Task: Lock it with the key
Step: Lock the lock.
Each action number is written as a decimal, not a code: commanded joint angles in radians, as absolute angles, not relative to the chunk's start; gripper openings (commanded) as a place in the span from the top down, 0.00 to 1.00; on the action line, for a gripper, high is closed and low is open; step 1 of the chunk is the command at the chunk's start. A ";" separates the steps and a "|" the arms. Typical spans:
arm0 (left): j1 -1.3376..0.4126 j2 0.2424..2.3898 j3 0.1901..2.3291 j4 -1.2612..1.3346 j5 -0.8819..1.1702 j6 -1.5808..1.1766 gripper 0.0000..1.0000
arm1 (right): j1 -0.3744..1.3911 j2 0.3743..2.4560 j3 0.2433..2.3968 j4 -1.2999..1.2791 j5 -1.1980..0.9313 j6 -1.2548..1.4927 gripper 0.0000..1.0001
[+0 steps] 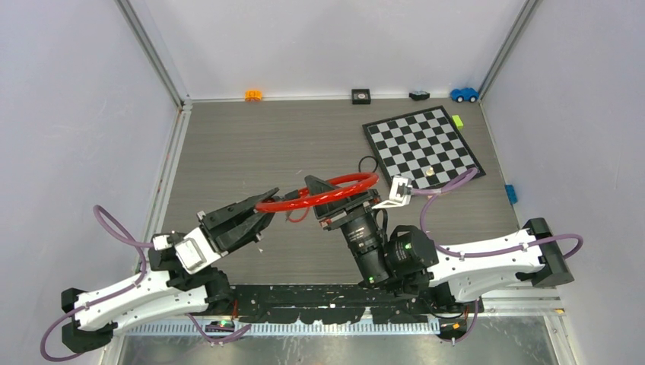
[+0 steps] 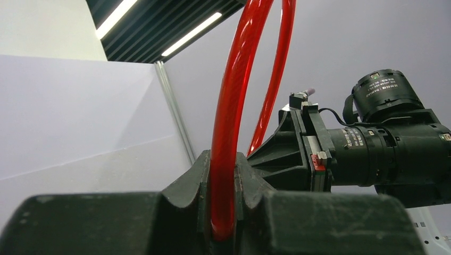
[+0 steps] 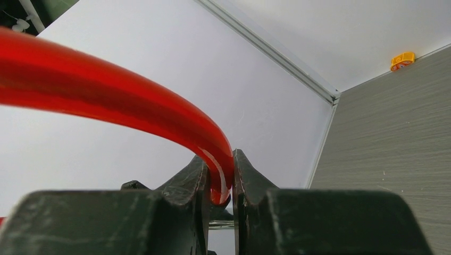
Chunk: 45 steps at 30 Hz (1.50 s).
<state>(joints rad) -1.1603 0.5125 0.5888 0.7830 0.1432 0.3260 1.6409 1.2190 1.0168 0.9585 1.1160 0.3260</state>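
Grey wood-grain tabletop (image 1: 251, 144), pale walls (image 1: 319, 46) — left gripper (image 1: 268, 204) and right gripper (image 1: 318, 190) clenched on red loop (image 1: 357, 179).

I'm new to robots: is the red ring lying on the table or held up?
Held up: left gripper and right gripper each pinch the red cable loop.

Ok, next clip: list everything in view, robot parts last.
red cable loop: one, red, raised, centre
table: one, grey wood-grain, underneath
checkerboard: one, black-white, far right
pale object: one, unidentifiable, on checkerboard's near edge
orange toy: one, orange, back wall left
square piece: one, black, back wall
small piece: one, black, back wall
toy car: one, blue, back right corner
green block: one, green, beside checkerboard
blue block: one, blue, right edge
left gripper: one, black, shut on red cable loop
right gripper: one, black, shut on red cable loop
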 commanded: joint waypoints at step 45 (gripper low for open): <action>-1.162 0.560 0.590 0.891 0.033 0.214 1.00 | 1.644 1.244 0.896 1.258 1.171 0.215 0.49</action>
